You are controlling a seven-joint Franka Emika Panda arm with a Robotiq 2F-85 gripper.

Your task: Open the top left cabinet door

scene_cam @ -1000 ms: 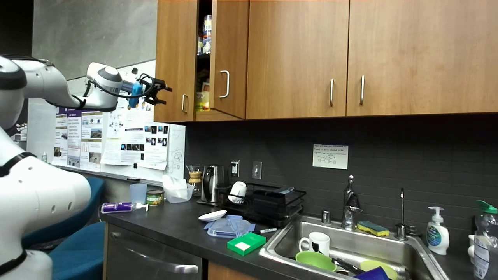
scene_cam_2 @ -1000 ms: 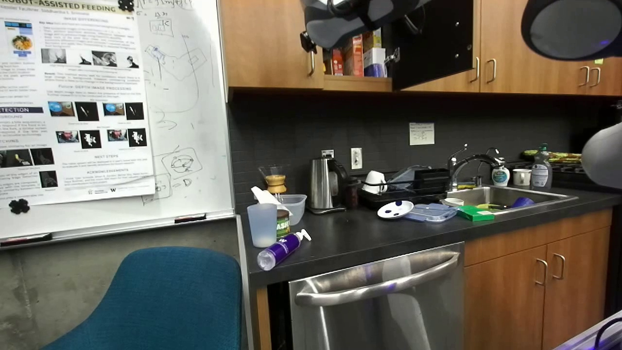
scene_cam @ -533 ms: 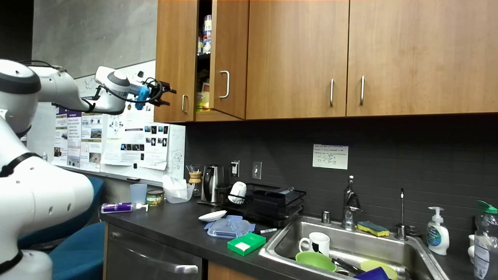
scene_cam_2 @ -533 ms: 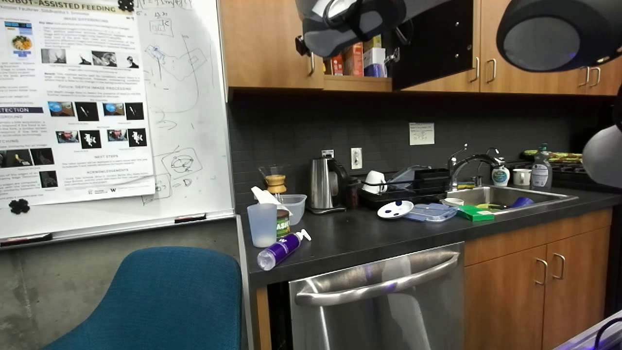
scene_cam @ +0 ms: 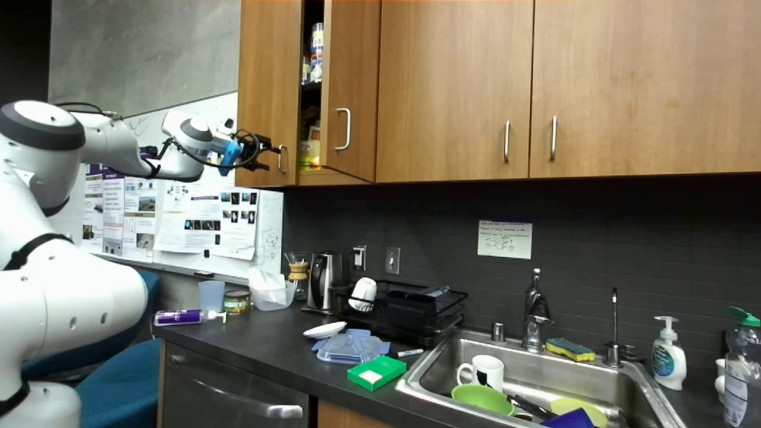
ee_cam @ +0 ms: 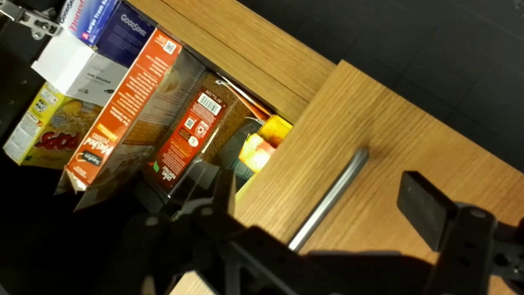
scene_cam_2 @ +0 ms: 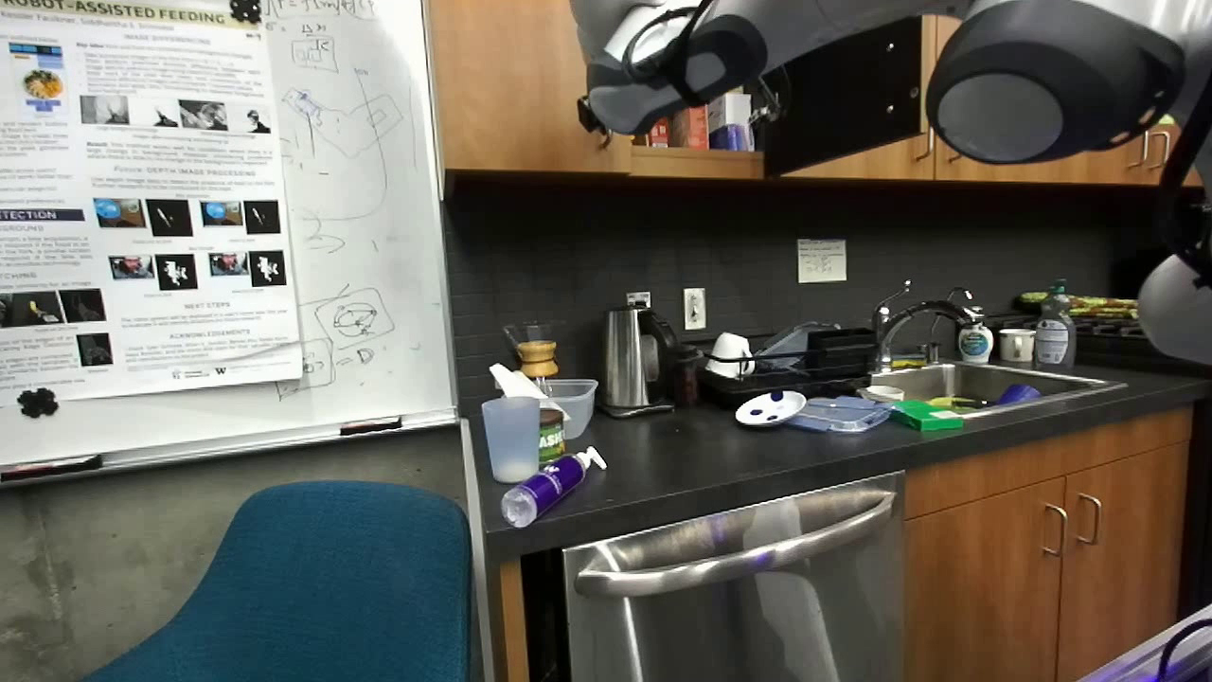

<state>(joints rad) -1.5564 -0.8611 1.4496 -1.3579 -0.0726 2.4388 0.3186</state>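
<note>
"Position of the top left cabinet door (scene_cam: 269, 71)?"

"Far left of the upper row, narrower than the wide doors (scene_cam: 455, 83) along from it. It looks closed in both exterior views."

"And its handle (ee_cam: 328, 200)?"

"A slim silver bar. In the wrist view it runs aslant between the fingers (ee_cam: 423, 211) of the gripper (ee_cam: 322, 198), with wood grain showing on both sides of it."

"How does the gripper stand?"

"Spread wide, a finger to each side of the handle. Whether either finger touches the wood, I can't tell."

"What about the next door?"

"The neighbouring door (scene_cam: 352, 71) is swung partway out; an exterior view shows its black inner face (scene_cam_2: 847, 104). Inside the opening sit an orange-red box (ee_cam: 118, 110) marked Mashed Potatoes, a yellow box (ee_cam: 61, 127), and a white box (ee_cam: 80, 71) resting on a dark blue box (ee_cam: 127, 35)."

"Where's the arm?"

"The white arm (scene_cam: 89, 303) reaches in from the left edge of an exterior view, in front of the whiteboard (scene_cam: 270, 208)."

"And lower down?"

"The dark table (scene_cam: 267, 339). A purple pump bottle (scene_cam: 180, 317) lies on its side near the end, with a bluish cup (scene_cam_2: 511, 436) just beside it. A steel kettle (scene_cam_2: 622, 365) stands upright near a black dish rack (scene_cam: 416, 336), which holds a tilted white mug (scene_cam: 364, 291). Farther along, a green box (scene_cam: 376, 373) rests just beside the sink (scene_cam: 538, 375)."
</note>
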